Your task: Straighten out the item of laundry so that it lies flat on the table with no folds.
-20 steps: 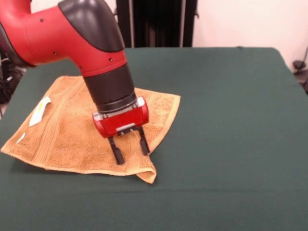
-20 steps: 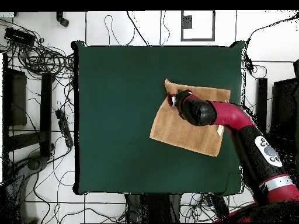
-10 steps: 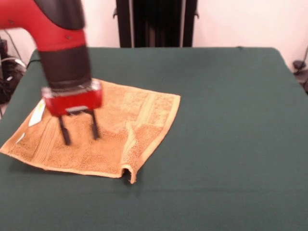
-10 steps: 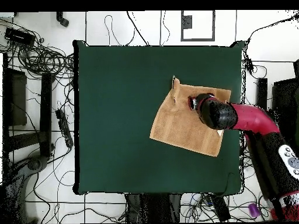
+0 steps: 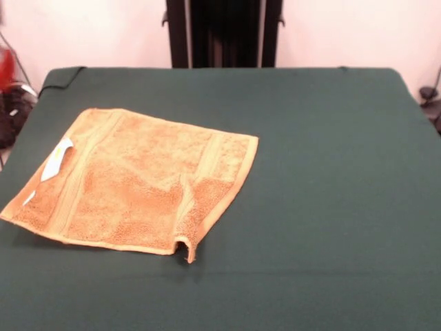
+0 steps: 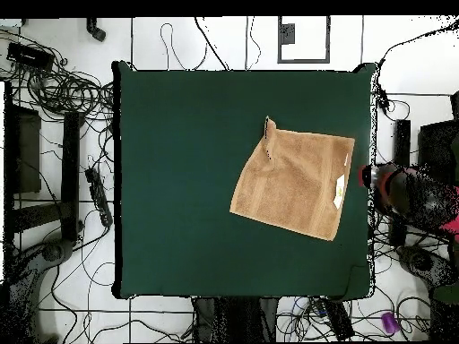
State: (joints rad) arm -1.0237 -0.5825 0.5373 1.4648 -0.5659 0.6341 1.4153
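We see tangled black cables [image 6: 56, 85] strewn over the white tiled floor [image 6: 206, 43], a dark upright stand [image 5: 222, 33] against the pale wall [image 5: 344, 31], and a framed square marking [image 6: 303, 39] on the tiles.

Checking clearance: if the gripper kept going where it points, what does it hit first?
Cannot say firmly: gripper is blurred beside the table edge. If aimed inward, the towel comes first.
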